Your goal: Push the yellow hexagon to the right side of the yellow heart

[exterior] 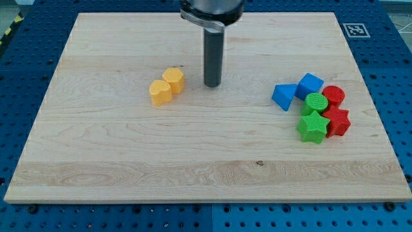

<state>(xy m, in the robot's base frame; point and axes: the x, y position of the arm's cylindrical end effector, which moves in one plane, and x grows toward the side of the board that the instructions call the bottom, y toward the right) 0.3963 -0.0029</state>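
The yellow hexagon point(174, 78) sits on the wooden board, left of the middle. The yellow heart point(160, 92) touches it at its lower left. My tip point(212, 85) rests on the board a short way to the right of the hexagon, with a small gap between them. The dark rod rises from the tip to the view's top.
A cluster of blocks lies at the view's right: a blue triangle point(284, 96), a blue cube point(310, 85), a green cylinder point(316, 103), a green star point(313, 127), a red cylinder point(333, 95) and a red star point(337, 120). The board's edge point(206, 201) runs along the view's bottom.
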